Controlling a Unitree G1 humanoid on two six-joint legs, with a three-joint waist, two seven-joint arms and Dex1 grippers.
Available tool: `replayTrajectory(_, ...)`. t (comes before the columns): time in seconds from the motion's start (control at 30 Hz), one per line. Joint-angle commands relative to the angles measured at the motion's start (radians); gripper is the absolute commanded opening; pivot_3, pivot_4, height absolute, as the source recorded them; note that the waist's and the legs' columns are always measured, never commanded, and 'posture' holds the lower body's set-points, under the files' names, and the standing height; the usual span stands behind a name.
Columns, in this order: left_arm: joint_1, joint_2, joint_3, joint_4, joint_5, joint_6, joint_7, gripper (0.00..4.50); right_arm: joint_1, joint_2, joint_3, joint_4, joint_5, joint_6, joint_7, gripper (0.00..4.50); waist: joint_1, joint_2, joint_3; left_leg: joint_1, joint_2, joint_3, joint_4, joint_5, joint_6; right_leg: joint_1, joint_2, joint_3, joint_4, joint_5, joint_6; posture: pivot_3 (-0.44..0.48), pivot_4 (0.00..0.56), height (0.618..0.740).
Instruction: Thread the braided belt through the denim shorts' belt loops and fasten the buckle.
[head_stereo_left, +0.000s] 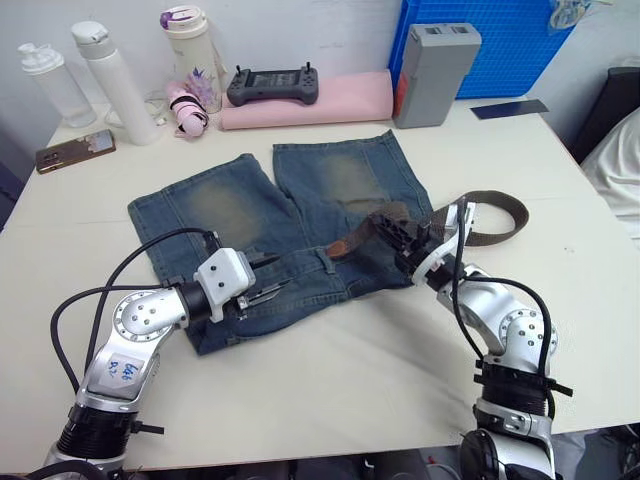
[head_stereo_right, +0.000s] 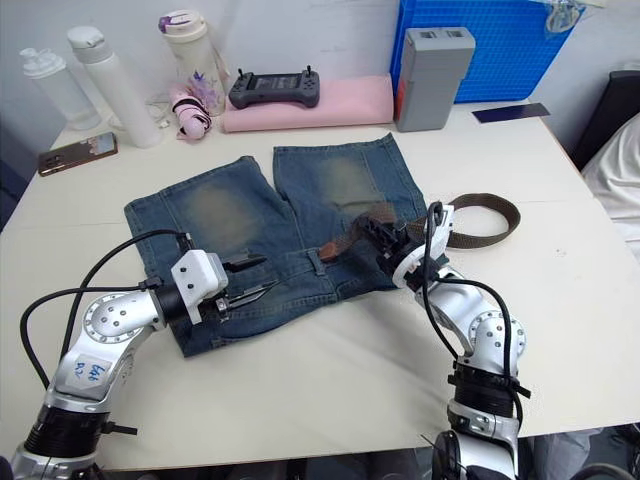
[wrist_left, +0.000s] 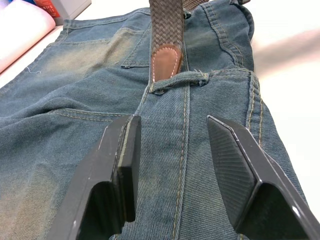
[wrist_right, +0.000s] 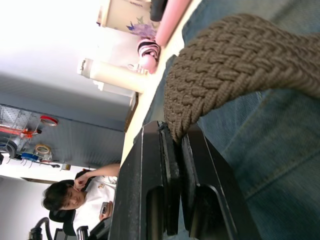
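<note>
Denim shorts (head_stereo_left: 290, 225): laid flat at the centre of the frame on a pale table (head_stereo_left: 330, 370), waistband toward the lower edge, legs toward the top.

Braided belt (head_stereo_left: 495, 215): loops at right of centre, off the shorts' edge onto the table, then runs back leftward across the waistband. Its brown leather tip (wrist_left: 166, 61) sits just at a belt loop (wrist_left: 177, 80), touching it; whether it has passed under cannot be told.

Left gripper (head_stereo_left: 268, 285): lower left of centre, over the waistband, fingers (wrist_left: 122, 165) spread apart, holding nothing.

Right gripper (head_stereo_left: 400, 235): right of centre, fingers (wrist_right: 152, 185) pinched tight on the belt.

Top of frame: bottles (head_stereo_left: 110, 80), handheld controller (head_stereo_left: 273, 85), pink roll (head_stereo_left: 320, 100), grey box (head_stereo_left: 435, 70), blue crate (head_stereo_left: 500, 40), phone (head_stereo_left: 75, 150).
</note>
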Motion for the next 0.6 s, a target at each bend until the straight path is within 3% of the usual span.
replayTrajectory(0.03,0.001,-0.001,0.018,-0.018,-0.012,-0.008,0.001,2.34,0.006,-0.036,-0.001,-0.026,0.012,-0.004,0.029,0.0,0.0,0.0,0.0,0.0,0.0,0.0,0.0,0.0,0.0,0.0,0.0,0.0,0.0,0.0,0.0,0.0,0.15,0.739)
replayTrajectory(0.37,0.003,0.001,0.019,-0.019,-0.013,-0.009,-0.002,2.34,0.015,-0.09,0.009,0.003,0.061,0.027,0.027,0.0,0.001,0.0,0.0,0.0,0.0,0.0,0.0,0.0,0.0,0.0,0.0,0.0,0.0,0.0,0.0,0.0,0.15,0.739)
replayTrajectory(0.6,0.0,0.0,0.019,-0.018,-0.012,-0.009,0.0,2.34,0.012,-0.047,0.079,-0.023,0.033,0.014,0.014,0.0,0.001,0.0,0.0,0.0,0.0,0.0,0.0,0.0,0.0,0.0,0.0,0.0,0.0,0.0,0.0,0.0,0.15,0.739)
